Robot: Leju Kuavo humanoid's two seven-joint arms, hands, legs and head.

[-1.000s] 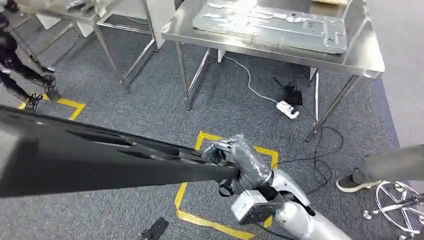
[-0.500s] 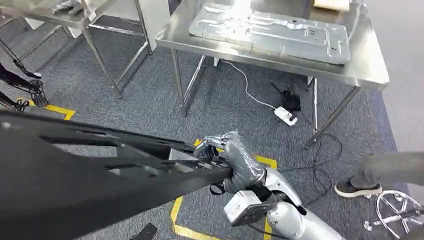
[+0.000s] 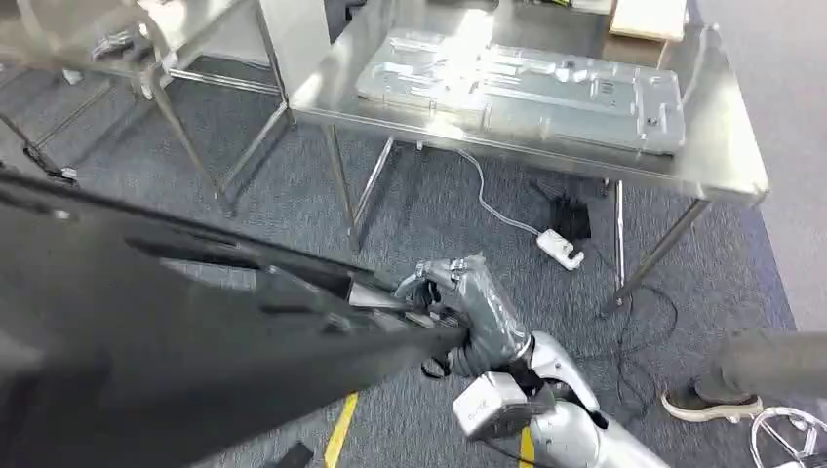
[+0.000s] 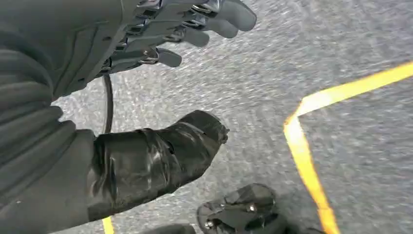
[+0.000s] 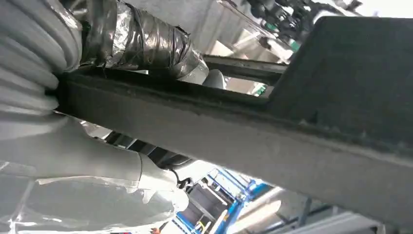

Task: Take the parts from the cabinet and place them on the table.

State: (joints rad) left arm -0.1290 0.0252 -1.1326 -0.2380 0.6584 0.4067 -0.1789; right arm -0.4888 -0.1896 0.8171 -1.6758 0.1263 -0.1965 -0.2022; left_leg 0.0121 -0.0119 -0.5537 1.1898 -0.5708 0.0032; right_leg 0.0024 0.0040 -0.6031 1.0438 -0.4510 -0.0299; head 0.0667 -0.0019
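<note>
While the right hand point(image 3: 468, 312) clamped the near edge of a large black panel point(image 3: 176, 331), the panel reached leftward across the lower left of the head view, held above the carpet point(image 3: 419, 214). In the right wrist view the thumb point(image 5: 146, 41) lay over the panel's rim point(image 5: 234, 131) and the ribbed cover pressed against it.

The left hand point(image 4: 160, 34) hung over the carpet near a yellow floor line point(image 4: 307, 156), its fingers point(image 4: 214, 19) apart from the taped thumb point(image 4: 160, 156) and holding nothing.

Ahead stood a steel table point(image 3: 722, 146) with a grey metal plate point(image 3: 527, 88) lying flat on it and a tan box point(image 3: 649, 18) at its far edge. Under the table a white cable ran to a power strip point(image 3: 559, 248). A second table point(image 3: 146, 49) stood to the left. A person's shoe point(image 3: 700, 405) showed at the right edge, beside a chrome stool base point(image 3: 790, 439).
</note>
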